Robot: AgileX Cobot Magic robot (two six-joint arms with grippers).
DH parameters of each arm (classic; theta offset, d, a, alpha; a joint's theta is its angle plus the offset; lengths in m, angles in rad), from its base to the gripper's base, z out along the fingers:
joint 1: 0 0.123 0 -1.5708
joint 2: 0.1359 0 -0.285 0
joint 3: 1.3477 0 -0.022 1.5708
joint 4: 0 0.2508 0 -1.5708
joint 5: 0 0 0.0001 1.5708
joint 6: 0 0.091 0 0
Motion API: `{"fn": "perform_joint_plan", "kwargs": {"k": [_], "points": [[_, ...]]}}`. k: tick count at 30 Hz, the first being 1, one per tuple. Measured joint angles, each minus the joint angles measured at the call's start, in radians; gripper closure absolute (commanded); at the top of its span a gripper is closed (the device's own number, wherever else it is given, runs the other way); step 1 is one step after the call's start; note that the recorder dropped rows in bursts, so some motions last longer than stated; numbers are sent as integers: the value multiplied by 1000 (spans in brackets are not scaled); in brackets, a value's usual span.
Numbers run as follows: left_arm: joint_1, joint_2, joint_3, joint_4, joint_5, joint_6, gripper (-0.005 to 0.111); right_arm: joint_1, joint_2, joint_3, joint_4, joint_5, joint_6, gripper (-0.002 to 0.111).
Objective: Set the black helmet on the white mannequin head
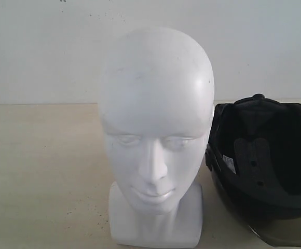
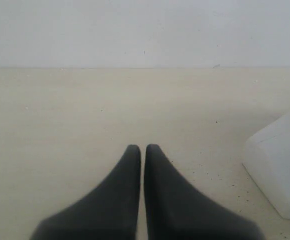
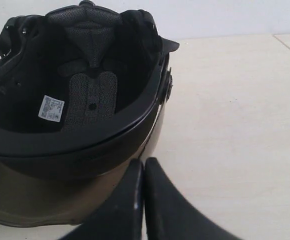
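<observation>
Beige speckled table (image 1: 41,171); white mannequin head (image 1: 155,129) upright at ctr, black helmet (image 1: 264,166) just beside at its 3 o'clock, lining showing; white wall (image 1: 46,52) behind. L gripper (image 2: 143,149) & R gripper (image 3: 144,162) low over table, jaws pressed together, empty.

Exterior close, frontal, wrists low, sharing mannequin head (image 1: 155,104), helmet (image 3: 85,95)

Black helmet (image 1: 267,166) close beside white mannequin head (image 1: 155,129); opposite table (image 1: 41,171) open.
</observation>
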Motion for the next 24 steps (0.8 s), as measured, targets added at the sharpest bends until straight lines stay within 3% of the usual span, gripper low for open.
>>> {"fn": "perform_joint_plan", "kwargs": {"k": [15, 16, 17, 24], "points": [[0, 0, 0, 0, 0, 0, 102, 0, 0, 0, 0, 0, 0, 108], [0, 0, 0, 0, 0, 0, 102, 36, 0, 0, -6, -10, 11, 108], [0, 0, 0, 0, 0, 0, 102, 93, 2, -2, -8, -33, 17, 108], [0, 0, 0, 0, 0, 0, 102, 108, 2, -4, -8, -277, 23, 108]]}}
